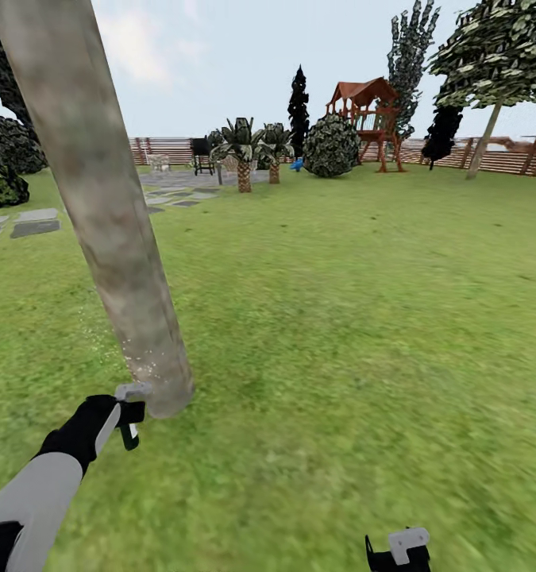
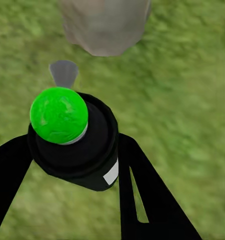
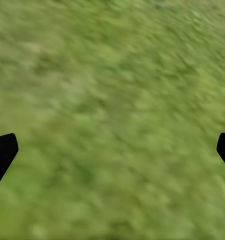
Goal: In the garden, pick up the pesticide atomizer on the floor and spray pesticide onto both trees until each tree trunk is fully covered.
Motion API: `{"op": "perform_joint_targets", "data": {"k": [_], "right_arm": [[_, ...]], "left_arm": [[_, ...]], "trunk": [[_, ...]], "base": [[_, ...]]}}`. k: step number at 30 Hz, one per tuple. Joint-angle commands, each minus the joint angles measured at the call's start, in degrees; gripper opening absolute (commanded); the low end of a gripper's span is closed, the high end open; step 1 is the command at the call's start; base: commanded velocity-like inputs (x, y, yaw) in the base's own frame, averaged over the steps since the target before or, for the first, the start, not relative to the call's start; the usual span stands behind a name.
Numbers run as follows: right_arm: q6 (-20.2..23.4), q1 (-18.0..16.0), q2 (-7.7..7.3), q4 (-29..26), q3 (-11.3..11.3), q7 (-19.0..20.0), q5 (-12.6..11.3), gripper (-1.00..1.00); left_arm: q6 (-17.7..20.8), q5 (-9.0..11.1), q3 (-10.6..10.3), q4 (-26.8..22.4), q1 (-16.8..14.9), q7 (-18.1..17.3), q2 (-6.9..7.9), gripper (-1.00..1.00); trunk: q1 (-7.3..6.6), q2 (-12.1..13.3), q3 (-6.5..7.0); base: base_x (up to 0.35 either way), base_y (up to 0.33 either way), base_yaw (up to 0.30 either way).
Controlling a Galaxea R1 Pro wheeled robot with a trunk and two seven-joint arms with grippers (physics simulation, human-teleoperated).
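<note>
Atomizer (image 2: 80, 150) sits clamped between the left gripper's (image 2: 75, 150) two black fingers (image 2: 142, 195), a dark bottle with a white label patch; its top shows bright green in the left wrist view, and a small grey nozzle (image 2: 63, 73) juts from it toward the trunk. In the head view the left gripper (image 1: 129, 413) hangs low at the left, just beside the foot of the near trunk (image 1: 101, 199), with the atomizer (image 1: 130, 416) in its grasp and the nozzle almost against the bark. The trunk leans up and to the left, thick and mottled beige-grey, with fine white speckles (image 1: 140, 357) on its lower part and a few over the grass (image 1: 339, 318) just left of it. Farther back, left of centre, lie grey stepping stones (image 1: 36, 222) and a stone floor (image 1: 180, 184); a slatted fence (image 1: 506, 159) runs across behind, and a second tree (image 1: 498, 56) stands at the far right. Right gripper (image 1: 399, 552) is at the bottom right, fingers spread wide apart over bare grass, grasping nothing.
</note>
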Motion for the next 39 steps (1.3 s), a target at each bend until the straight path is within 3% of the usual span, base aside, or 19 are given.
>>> {"op": "perform_joint_targets", "data": {"k": [1, 6, 13, 39], "right_arm": [[-0.1, 0.0, 0.0, 0.1, -0.2, -0.4, 0.6, 1.0], [-0.1, 0.0, -0.66, 0.1, -0.3, -0.5, 0.6, 1.0], [-0.1, 0.0, -0.77, 0.1, -0.3, -0.5, 0.6, 1.0], [-0.1, 0.0, -0.77, 0.1, -0.3, -0.5, 0.6, 1.0]], "left_arm": [[3.6, 0.0, 0.2, -2.5, -0.1, -0.3, 0.58, -1.0], [9.6, 0.0, 0.0, -9.2, 0.2, -0.5, 2.16, -1.0], [10.7, -0.1, -0.2, -14.8, 0.8, -0.5, 2.16, -1.0], [10.8, -0.3, -0.2, -14.4, 0.9, -0.2, 2.26, -1.0]], "trunk": [[-0.01, 0.0, -0.05], [-0.01, 0.0, -0.05], [-0.01, 0.0, -0.05], [-0.01, 0.0, -0.05]], "base": [[0.0, 0.0, 0.004], [0.0, 0.0, 0.0], [0.076, -0.051, 0.0], [0.13, -0.226, 0.001]]}}
